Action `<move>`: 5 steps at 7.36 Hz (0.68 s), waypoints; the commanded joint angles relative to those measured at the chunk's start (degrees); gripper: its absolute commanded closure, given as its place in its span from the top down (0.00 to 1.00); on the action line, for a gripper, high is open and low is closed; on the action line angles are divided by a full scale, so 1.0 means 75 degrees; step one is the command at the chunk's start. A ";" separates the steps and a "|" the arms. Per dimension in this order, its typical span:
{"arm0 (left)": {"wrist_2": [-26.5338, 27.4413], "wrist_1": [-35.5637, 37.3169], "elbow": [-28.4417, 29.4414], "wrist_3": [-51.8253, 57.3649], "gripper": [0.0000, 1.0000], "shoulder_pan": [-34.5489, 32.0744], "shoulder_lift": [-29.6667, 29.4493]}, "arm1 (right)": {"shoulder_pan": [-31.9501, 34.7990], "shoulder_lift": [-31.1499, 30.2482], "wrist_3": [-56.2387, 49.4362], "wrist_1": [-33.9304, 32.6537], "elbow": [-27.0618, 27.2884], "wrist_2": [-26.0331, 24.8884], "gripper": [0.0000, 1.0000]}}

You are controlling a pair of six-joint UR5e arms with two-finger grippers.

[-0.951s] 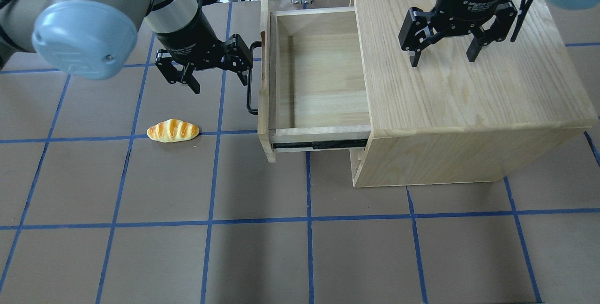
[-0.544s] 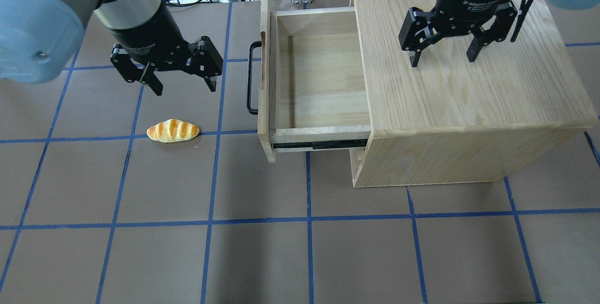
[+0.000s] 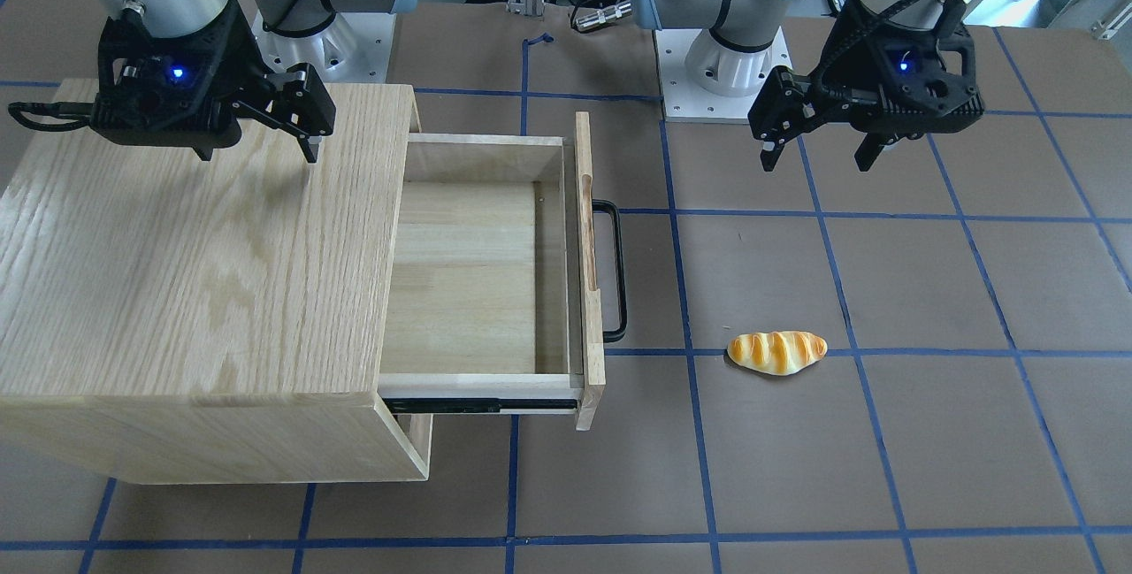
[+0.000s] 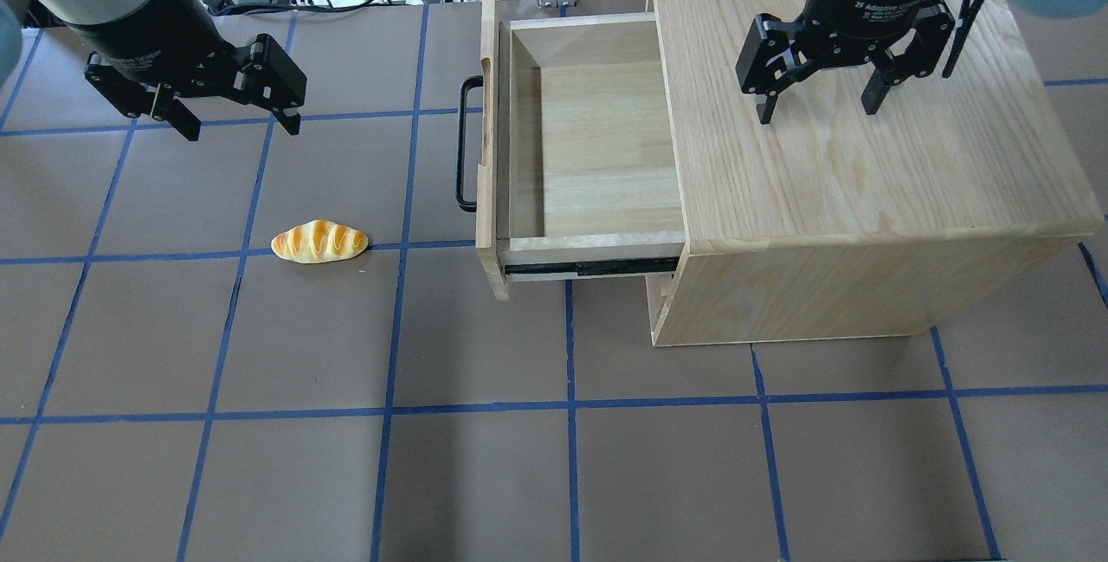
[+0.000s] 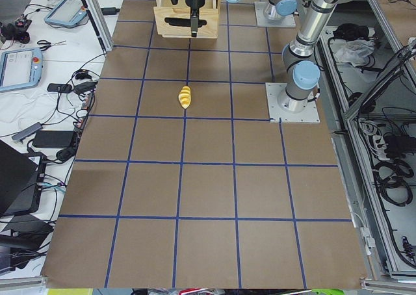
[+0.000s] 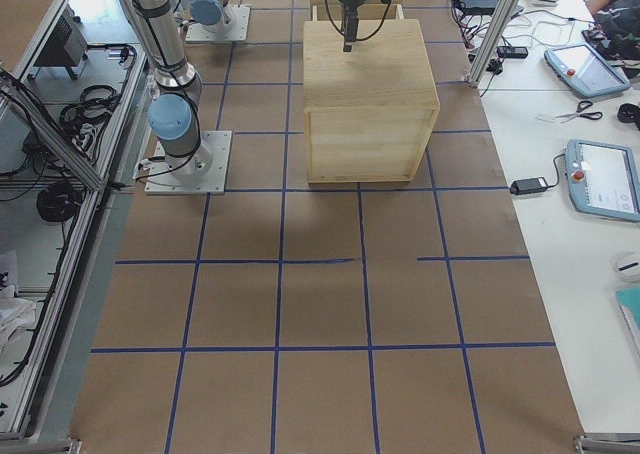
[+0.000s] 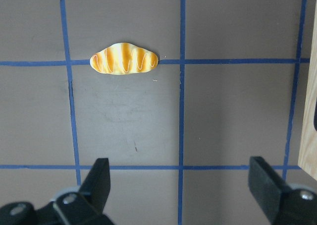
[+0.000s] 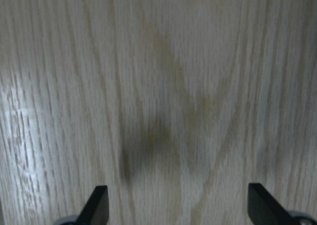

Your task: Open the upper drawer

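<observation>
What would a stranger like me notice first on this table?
Probably the big oak cabinet at the overhead view's right, its upper drawer pulled well out. Next, the small golden bread roll lying alone on the brown mat left of the drawer. Two open black claws hang above: the left gripper over the mat, the right gripper over the cabinet.

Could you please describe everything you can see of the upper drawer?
The upper drawer is a shallow light-wood box, pulled well out of the cabinet on a black side rail. It is empty. Its thin front panel has a curved notch on its top edge and a long black bar handle.
</observation>
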 commanded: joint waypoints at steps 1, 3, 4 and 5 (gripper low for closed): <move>-0.0050 0.0040 -0.0012 -0.0034 1.00 -0.0064 -0.0034 | 0.0000 0.0000 0.0000 0.0000 -0.0006 0.0000 1.00; -0.0260 0.0040 0.0012 -0.0034 1.00 -0.0075 -0.0034 | 0.0000 0.0000 -0.0011 0.0000 -0.0006 0.0000 1.00; -0.0238 0.0052 -0.0035 -0.0023 1.00 -0.0075 -0.0034 | 0.0000 0.0000 0.0000 0.0000 0.0006 0.0000 1.00; -0.0261 0.0052 -0.0047 -0.0023 1.00 -0.0075 0.0012 | 0.0000 0.0000 0.0000 0.0000 -0.0006 0.0000 1.00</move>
